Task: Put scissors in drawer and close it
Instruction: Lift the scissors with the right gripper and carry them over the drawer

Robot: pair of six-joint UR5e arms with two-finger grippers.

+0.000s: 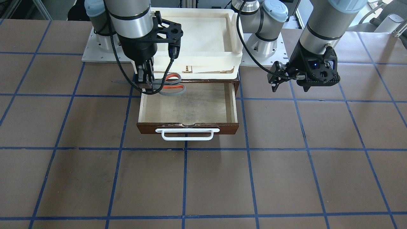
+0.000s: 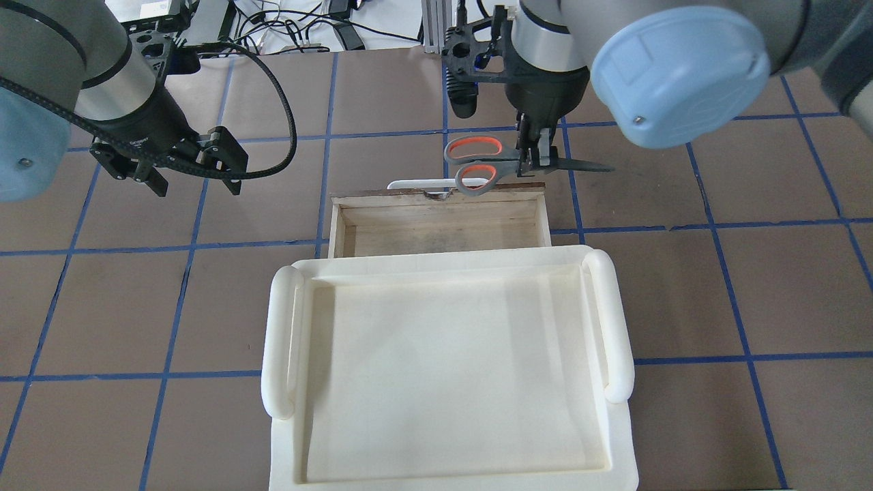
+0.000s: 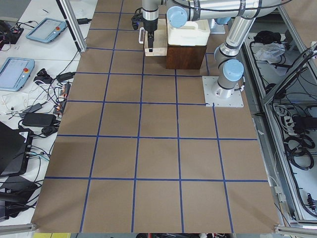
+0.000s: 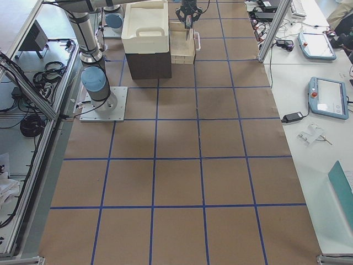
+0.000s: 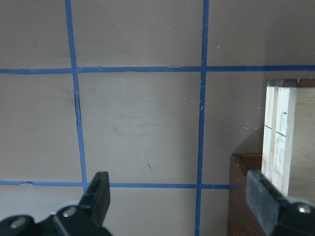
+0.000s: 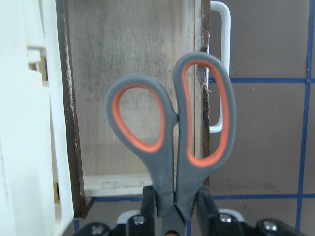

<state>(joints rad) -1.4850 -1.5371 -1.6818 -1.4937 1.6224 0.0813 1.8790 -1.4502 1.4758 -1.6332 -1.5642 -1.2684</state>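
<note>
One pair of scissors hung level in the air over the open drawer, blades closed, not touching the wood. Its two grey loops lined in orange-red pointed toward the robot's left and sat above the drawer's side on the robot's right. The dark blades ran out the other way, past the drawer's wall and over the table. In the right wrist view the loops stood just ahead of the fingers, one over the pale floor and one over the front board.

The right gripper came straight down and was clamped on the scissors at the neck, where loops meet blades, so handles stuck out on one side of it and blades on the other.

There was one drawer, pulled out, nothing lying inside, with one white bar handle on its dark brown front. One cream tray sat on the cabinet above it.

The left gripper, the second of the two, hovered over bare table on the robot's left of the drawer, fingers spread and holding nothing, well apart from the scissors.
</note>
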